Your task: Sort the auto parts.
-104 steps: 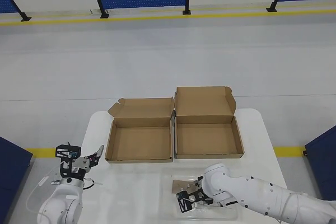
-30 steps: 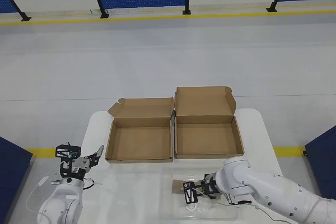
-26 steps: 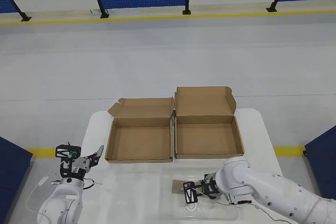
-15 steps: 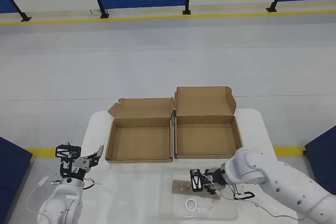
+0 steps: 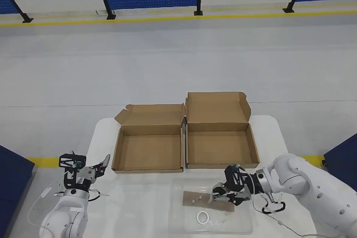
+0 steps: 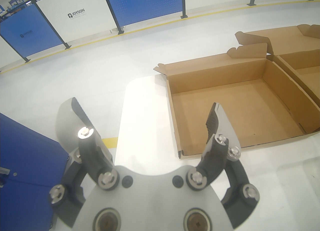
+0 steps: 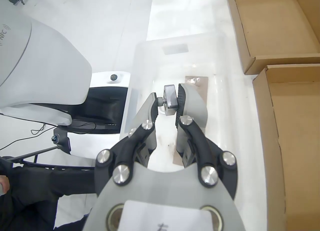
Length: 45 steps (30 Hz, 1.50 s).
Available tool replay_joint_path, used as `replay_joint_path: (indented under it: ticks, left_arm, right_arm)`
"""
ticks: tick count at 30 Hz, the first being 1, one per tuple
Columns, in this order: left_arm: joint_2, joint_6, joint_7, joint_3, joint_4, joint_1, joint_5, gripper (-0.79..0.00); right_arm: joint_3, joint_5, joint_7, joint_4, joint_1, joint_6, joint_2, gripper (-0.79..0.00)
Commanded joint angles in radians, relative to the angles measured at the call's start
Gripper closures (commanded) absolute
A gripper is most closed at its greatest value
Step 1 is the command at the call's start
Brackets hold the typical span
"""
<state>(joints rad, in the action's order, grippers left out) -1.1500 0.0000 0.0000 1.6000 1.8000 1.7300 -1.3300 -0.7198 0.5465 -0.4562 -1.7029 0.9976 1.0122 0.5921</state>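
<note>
My right gripper (image 5: 219,191) (image 7: 167,101) is shut on a small grey metal part (image 7: 169,103) with a stud on one side. It holds the part just above the clear tray (image 5: 238,225) (image 7: 147,61), over a brown card (image 5: 196,198) (image 7: 200,84) lying in the tray. A white ring (image 5: 201,218) and some small pale parts lie in the tray too. Two open cardboard boxes stand side by side behind the tray: the left box (image 5: 149,152) (image 6: 237,101) (image 7: 270,16) and the right box (image 5: 220,147) (image 7: 295,129). My left gripper (image 5: 99,165) (image 6: 145,109) hovers open at the table's left edge, nothing between its fingers.
The white table (image 5: 137,199) has bare room between the left arm and the tray. Both boxes have their lids folded back on the far side. Blue partitions stand on the floor on both sides of the table.
My right gripper has risen from the tray with the grey part. The white ring it had covered now shows. The left arm has kept still.
</note>
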Motion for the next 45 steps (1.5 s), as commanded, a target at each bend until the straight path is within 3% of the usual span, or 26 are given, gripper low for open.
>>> replay_joint_path:
  ticks: [1, 7, 14, 22, 35, 37, 45]
  left_arm:
    - [0.000, 0.000, 0.000, 0.000, 0.000, 0.000, 0.000, -0.785]
    - [0.000, 0.000, 0.000, 0.000, 0.000, 0.000, 0.000, -0.785]
    - [0.000, 0.000, 0.000, 0.000, 0.000, 0.000, 0.000, -0.785]
    - [0.000, 0.000, 0.000, 0.000, 0.000, 0.000, 0.000, -0.785]
    - [0.000, 0.000, 0.000, 0.000, 0.000, 0.000, 0.000, -0.785]
    - [0.000, 0.000, 0.000, 0.000, 0.000, 0.000, 0.000, -0.785]
    - [0.000, 0.000, 0.000, 0.000, 0.000, 0.000, 0.000, -0.785]
  right_arm:
    - [0.000, 0.000, 0.000, 0.000, 0.000, 0.000, 0.000, 0.000]
    - [-0.011, -0.030, 0.036, 0.020, 0.014, 0.000, -0.002, 0.000]
    - [-0.022, -0.311, 0.117, 0.024, 0.061, 0.000, -0.058, 0.000]
    - [-0.086, -0.639, -0.002, -0.042, 0.096, 0.000, -0.131, 0.000]
    - [-0.095, -0.705, -0.025, -0.057, 0.101, -0.010, -0.129, 0.000]
    - [-0.083, -0.815, -0.029, -0.082, 0.105, 0.000, -0.123, 0.000]
    - [-0.086, -1.336, -0.352, -0.086, 0.058, 0.000, -0.112, 0.000]
